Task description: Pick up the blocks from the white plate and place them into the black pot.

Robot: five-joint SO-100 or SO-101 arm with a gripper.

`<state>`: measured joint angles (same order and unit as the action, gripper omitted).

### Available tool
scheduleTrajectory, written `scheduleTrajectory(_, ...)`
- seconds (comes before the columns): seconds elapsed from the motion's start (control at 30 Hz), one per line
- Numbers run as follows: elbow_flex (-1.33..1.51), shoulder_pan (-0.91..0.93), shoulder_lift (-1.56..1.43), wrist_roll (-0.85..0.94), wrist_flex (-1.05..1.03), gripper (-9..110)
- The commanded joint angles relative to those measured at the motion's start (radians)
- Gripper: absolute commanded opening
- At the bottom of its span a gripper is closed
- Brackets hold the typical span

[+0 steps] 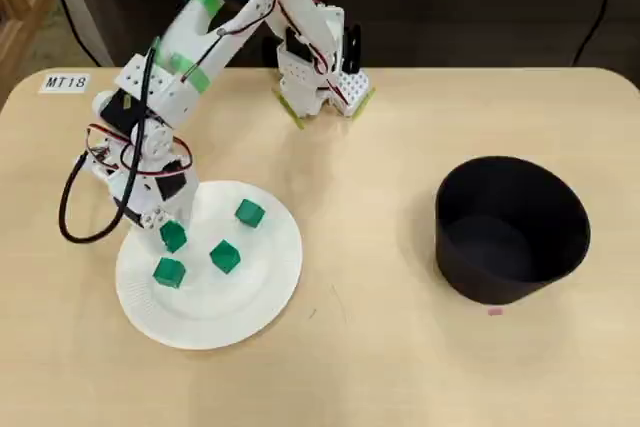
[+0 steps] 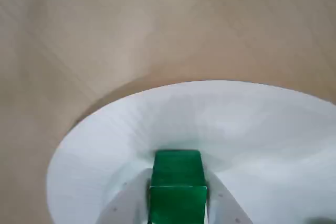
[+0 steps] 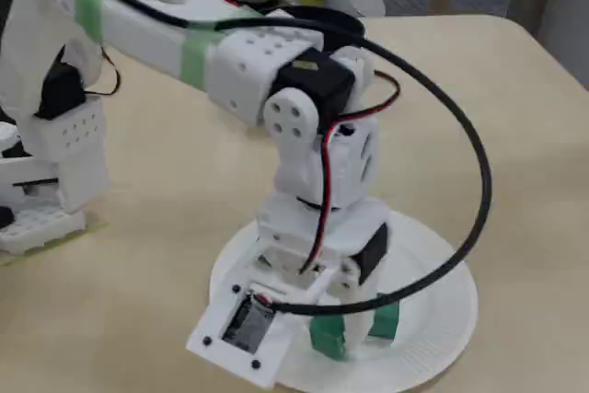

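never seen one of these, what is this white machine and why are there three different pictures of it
It is a small white robot arm bolted to a wooden table, ending in a two-finger gripper.

The three pictures show one moment from three cameras: one looks down from above, one rides on the gripper, one stands to the side.

On the table are a white plate holding four green blocks, and an empty black pot to its right in the overhead view.

The gripper is down over the plate. In the wrist view one green block sits between its fingers; whether they squeeze it already, I cannot tell.
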<state>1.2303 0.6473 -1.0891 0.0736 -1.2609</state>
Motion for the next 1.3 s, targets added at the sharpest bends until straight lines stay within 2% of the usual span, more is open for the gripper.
scheduleTrajectory(0.0,-0.071,-0.015,-0.018,0.005,0.005,-2)
scheduleTrajectory(0.17,-0.077,-0.041,-0.169,0.009,0.008,-2)
scheduleTrajectory(0.37,-0.032,-0.161,-0.535,-0.008,-0.023,-2)
scheduleTrajectory(0.47,0.091,-0.313,-0.741,-0.052,-0.003,-2)
scheduleTrajectory(0.63,0.453,-0.673,-1.006,-0.161,0.183,-2)
scheduleTrajectory(0.77,0.594,-0.919,-1.057,-0.164,0.301,-2)
scheduleTrajectory(0.93,0.678,-1.129,-1.048,-0.137,0.479,-2)
scheduleTrajectory(1.1,0.707,-1.243,-0.980,-0.127,0.589,-2)
scheduleTrajectory(1.27,0.723,-1.276,-0.905,-0.110,0.661,-2)
